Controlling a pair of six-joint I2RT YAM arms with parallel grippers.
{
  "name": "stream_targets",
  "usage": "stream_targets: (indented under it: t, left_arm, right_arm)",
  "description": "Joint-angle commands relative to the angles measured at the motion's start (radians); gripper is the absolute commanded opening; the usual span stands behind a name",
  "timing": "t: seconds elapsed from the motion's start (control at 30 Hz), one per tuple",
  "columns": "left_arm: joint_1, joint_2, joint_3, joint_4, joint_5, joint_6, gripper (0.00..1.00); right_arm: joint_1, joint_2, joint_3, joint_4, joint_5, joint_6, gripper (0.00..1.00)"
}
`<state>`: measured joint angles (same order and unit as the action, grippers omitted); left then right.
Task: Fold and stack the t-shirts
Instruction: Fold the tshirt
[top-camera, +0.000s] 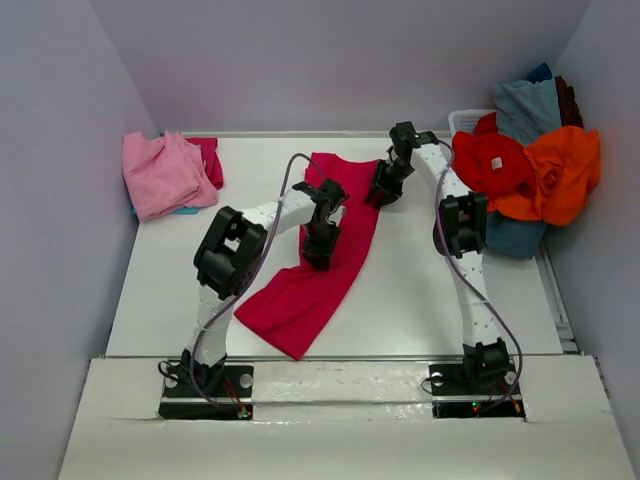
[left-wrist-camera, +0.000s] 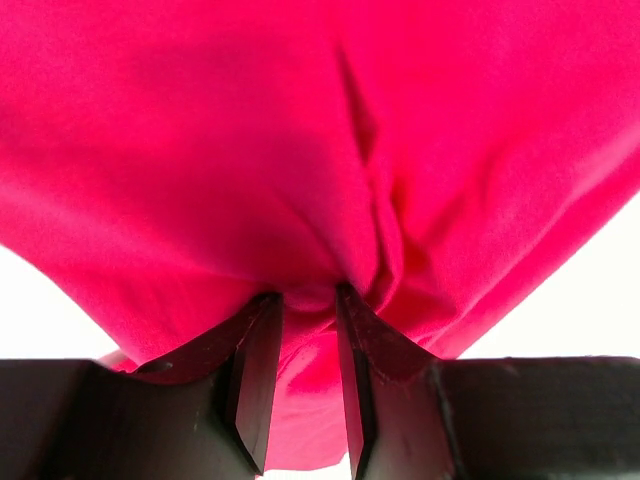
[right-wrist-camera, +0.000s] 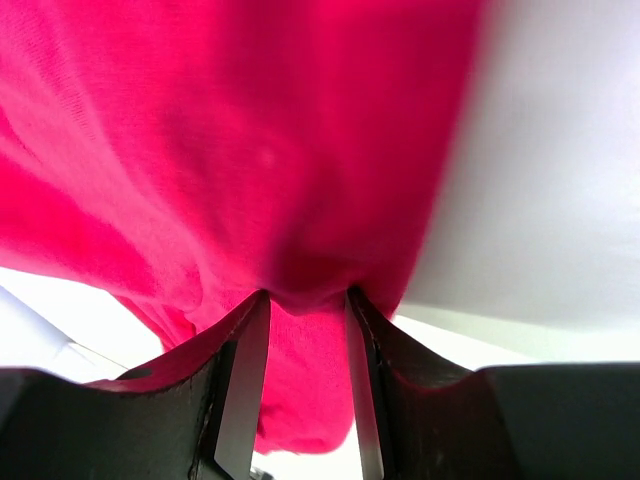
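- Crimson-magenta t-shirt (top-camera: 300, 290), seen from above: it lies as a long slanted band on the table (top-camera: 430, 290), from the far middle toward the near edge. The left hand (top-camera: 320, 245) is at its mid-length and the right hand (top-camera: 385, 188) at its far right edge. A pink tee (top-camera: 160, 175) sits crumpled at the far left. An orange tee (top-camera: 560, 170) and a red tee (top-camera: 490, 160) are heaped on a basket (top-camera: 468, 120) at the far right.
- Left wrist view: the left hand (left-wrist-camera: 305, 300) is clamped on a gathered pinch of the crimson-magenta t-shirt (left-wrist-camera: 250, 130), which fills the view.
- Right wrist view: the right hand (right-wrist-camera: 305, 300) is likewise clamped on a bunch of the crimson-magenta t-shirt (right-wrist-camera: 200, 130).
- Step: this looks like a fold under way on this shirt. The next move probably calls for both hands to carry the pinched cloth across together, level, and lay it flat before letting go.
- Writing: none can be read. A small white tag (top-camera: 495, 163) on the red tee is too small to make out.
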<state>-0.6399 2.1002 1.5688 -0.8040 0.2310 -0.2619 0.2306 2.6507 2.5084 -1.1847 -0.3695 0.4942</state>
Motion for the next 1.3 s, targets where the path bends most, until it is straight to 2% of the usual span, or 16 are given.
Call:
stream_targets:
  t: [0.0,0.17,0.3,0.67,0.97,1.07,1.17,1.27]
  left_arm:
    - [-0.018,0.029,0.072,-0.032,0.048,0.003,0.4]
    - [-0.018,0.095,0.172,-0.047,0.053,-0.007,0.41]
    - [0.02,0.13,0.204,-0.015,0.109,-0.048,0.41]
    - [0.111,0.256,0.316,0.008,0.108,-0.08,0.41]
    - [0.172,0.274,0.333,0.0,0.091,-0.085,0.41]
    - [0.172,0.262,0.304,0.009,0.09,-0.074,0.41]
    - [0.172,0.244,0.246,0.022,0.099,-0.06,0.41]
    - [0.172,0.225,0.188,0.037,0.113,-0.053,0.41]
  right_arm:
    - [-0.065,0.08,0.047,0.031,0.072,-0.034,0.43]
    - [-0.099,0.086,0.059,0.03,0.07,-0.049,0.44]
    - [-0.099,0.068,0.05,0.023,0.073,-0.063,0.44]
    - [-0.099,-0.078,-0.108,0.048,0.083,-0.112,0.44]
    - [-0.099,-0.166,-0.232,0.108,0.118,-0.12,0.45]
    - [-0.099,-0.096,-0.148,0.047,0.13,-0.12,0.45]
    - [-0.099,-0.005,0.048,-0.006,0.127,-0.108,0.45]
    - [-0.099,0.015,0.067,0.023,0.123,-0.094,0.47]
